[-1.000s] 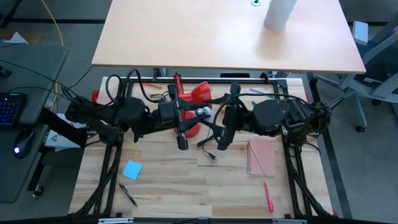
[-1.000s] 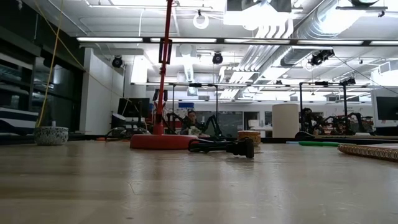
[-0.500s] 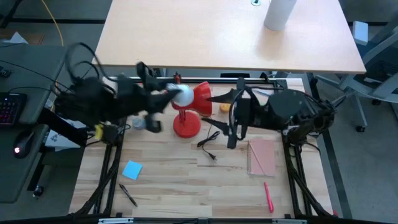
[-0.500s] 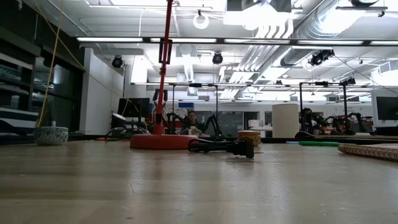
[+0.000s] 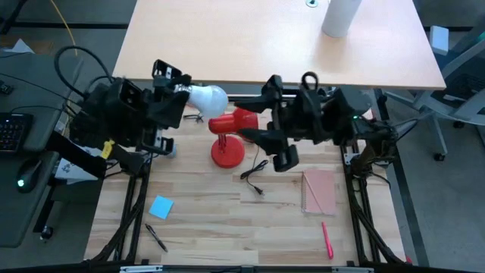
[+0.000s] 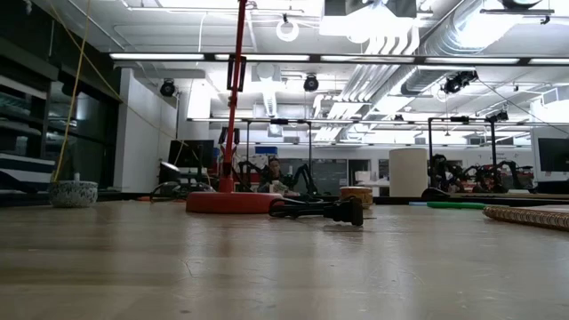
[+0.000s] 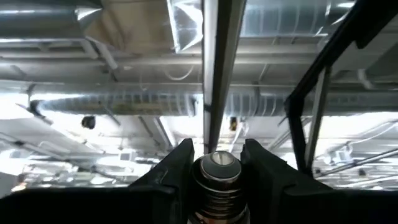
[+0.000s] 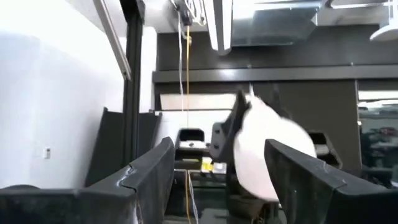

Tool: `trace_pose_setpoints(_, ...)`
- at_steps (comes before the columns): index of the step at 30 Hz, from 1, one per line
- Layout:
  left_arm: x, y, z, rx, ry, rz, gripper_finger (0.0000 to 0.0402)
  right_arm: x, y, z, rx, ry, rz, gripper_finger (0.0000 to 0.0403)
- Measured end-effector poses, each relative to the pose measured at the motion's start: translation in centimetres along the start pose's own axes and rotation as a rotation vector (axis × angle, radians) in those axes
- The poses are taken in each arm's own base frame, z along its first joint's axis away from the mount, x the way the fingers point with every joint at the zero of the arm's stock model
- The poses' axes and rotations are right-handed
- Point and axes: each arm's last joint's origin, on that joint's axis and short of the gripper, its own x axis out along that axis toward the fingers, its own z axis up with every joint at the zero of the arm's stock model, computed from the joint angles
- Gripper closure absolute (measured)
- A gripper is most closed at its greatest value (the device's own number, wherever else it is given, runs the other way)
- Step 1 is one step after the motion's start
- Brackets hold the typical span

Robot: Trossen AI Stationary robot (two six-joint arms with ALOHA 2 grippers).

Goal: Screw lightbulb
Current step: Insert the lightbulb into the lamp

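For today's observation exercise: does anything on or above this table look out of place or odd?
Yes. The lightbulb is not in the red lamp; the left claw holds it by its screw base, in the air beside the shade. The right claw is open.

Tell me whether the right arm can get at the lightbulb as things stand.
Probably yes. The left gripper holds the lightbulb up by its screw base, leaving the white globe bare. The right gripper is open and faces it, with nothing between them.
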Motion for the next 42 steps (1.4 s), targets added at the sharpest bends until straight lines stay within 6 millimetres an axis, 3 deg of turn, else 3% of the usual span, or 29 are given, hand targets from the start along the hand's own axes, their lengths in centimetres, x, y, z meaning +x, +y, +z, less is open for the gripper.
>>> trace_pose_setpoints(3, 0.3, 0.0, -0.5, -0.010, -0.031, -0.016, 0.0300, 0.4, 0.0, -0.8, -0.009, 0.021, -0.047, 0.0162)
trace_pose_setpoints(10, 0.5, 0.3, -0.8, -0.068, -0.066, -0.069, 0.0300, 0.5, -0.5, -0.8, 0.016, 0.003, -0.111, 0.0162)
trace_pose_setpoints(27, 0.4, 0.4, -0.5, -0.071, -0.077, -0.066, 0.0300, 0.5, -0.7, -0.7, 0.090, -0.002, -0.076, 0.0160)
trace_pose_setpoints(32, 0.4, 0.4, -0.4, -0.072, -0.082, -0.065, 0.0300, 0.5, -0.7, -1.1, 0.082, 0.035, -0.066, 0.0115)
trace_pose_setpoints(36, 0.4, 0.4, -0.4, -0.071, -0.079, -0.065, 0.0300, 0.4, -1.0, -1.2, 0.101, 0.047, -0.158, 0.0069)
trace_pose_setpoints(42, 0.5, 0.4, -0.5, -0.072, -0.080, -0.065, 0.0300, 0.4, -1.1, -1.2, 0.119, 0.038, -0.184, 0.0060)
